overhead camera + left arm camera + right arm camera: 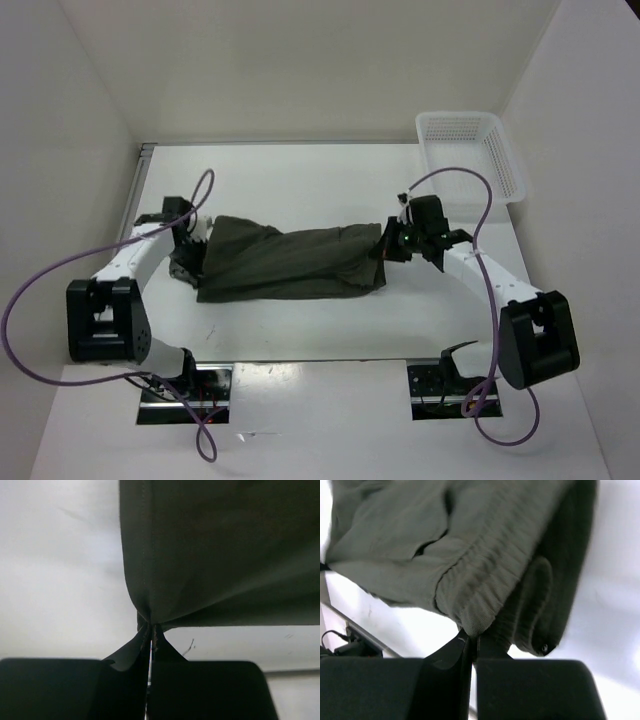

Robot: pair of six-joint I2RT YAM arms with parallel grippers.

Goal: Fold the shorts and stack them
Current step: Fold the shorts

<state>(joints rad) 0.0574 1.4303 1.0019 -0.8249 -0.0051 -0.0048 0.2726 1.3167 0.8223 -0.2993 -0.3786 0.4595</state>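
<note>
The dark olive-green, wrinkly cloth shorts (290, 258) are lying stretched across the middle of the white table (300, 180), running from centre-left to centre-right of the top view. At the left end, the left gripper (190, 240) is pinching a stitched hem corner, its black fingers pressed together on a thin point of fabric at the bottom centre of the left wrist view. At the right end, the right gripper (395, 243) is clamping the edge of the ribbed waistband, its jaws likewise closed tight on the cloth.

The main risk is probably the left hold. Only a small tip of the corner is sitting between the fingers, so a hard pull or a quick swing could be tugging it free and dropping that end in a heap. If the two arms are travelling at unequal pace, the fold may be landing skewed, with one leg poking out. The thick waistband roll could also be twisting in the right grip.

A white plastic lattice basket (470, 150) is standing at the upper right of the top view, well apart from the shorts; nothing is showing inside it.
</note>
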